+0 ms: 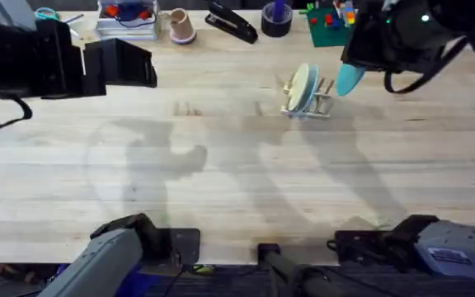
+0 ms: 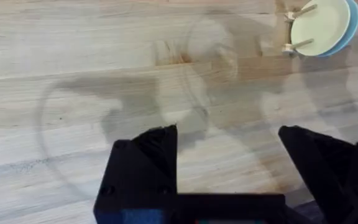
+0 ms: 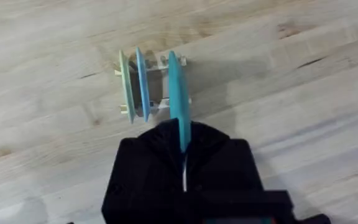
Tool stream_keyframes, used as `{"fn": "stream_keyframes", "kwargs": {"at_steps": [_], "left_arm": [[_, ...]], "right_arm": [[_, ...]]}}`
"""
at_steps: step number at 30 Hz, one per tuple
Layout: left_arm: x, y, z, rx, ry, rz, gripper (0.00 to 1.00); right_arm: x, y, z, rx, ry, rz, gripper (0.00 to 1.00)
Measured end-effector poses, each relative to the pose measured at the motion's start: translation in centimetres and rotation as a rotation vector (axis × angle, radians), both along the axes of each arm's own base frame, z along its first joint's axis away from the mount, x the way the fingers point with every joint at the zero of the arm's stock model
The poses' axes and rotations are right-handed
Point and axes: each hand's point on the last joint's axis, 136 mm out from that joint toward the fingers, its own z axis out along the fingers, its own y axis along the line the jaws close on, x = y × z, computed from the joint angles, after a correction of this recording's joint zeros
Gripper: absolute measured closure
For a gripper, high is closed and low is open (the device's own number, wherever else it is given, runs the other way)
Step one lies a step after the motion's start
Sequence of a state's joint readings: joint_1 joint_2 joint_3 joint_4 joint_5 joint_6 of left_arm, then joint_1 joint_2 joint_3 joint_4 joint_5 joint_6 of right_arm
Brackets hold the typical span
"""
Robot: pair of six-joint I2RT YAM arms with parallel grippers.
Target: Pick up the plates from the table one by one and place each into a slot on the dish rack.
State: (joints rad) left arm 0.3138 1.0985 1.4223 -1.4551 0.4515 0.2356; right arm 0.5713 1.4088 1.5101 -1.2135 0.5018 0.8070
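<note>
The turquoise plate, held on edge, is clamped between the closed fingers of the right hand and sits just to the right of the dish rack, beside the two plates already standing there. In the right wrist view, the rack holds a cream plate in the outermost slot and a pale blue plate in the next one, both upright and parallel; the turquoise plate lines up with them on the rack's other side, its lower edge not yet among the pale wooden pegs. In the overhead view, the rack stands on the light wooden worktop toward the far right, with the cream plate facing the camera, and the turquoise plate projects downward from the right hand just beside the rack's right end. The left hand hangs over the far left of the worktop, well apart from the rack, with its black fingers spread wide and nothing between them; bare wood grain lies beneath, and the rack with its plates appears far off in that wrist view. Along the far edge of the worktop lie a black stapler, a dark tape roll, a pink cup and a green block board.
</note>
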Motion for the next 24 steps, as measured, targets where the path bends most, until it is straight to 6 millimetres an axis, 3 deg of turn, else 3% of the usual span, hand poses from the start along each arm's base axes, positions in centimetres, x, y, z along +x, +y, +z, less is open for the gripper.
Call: {"fn": "stream_keyframes", "kwargs": {"at_steps": [24], "left_arm": [[0.0,0.0,0.0,0.000,0.000,0.000,0.006]], "right_arm": [[2.1,0.2,-1.8,-0.040,0.030,0.019,0.971]]}}
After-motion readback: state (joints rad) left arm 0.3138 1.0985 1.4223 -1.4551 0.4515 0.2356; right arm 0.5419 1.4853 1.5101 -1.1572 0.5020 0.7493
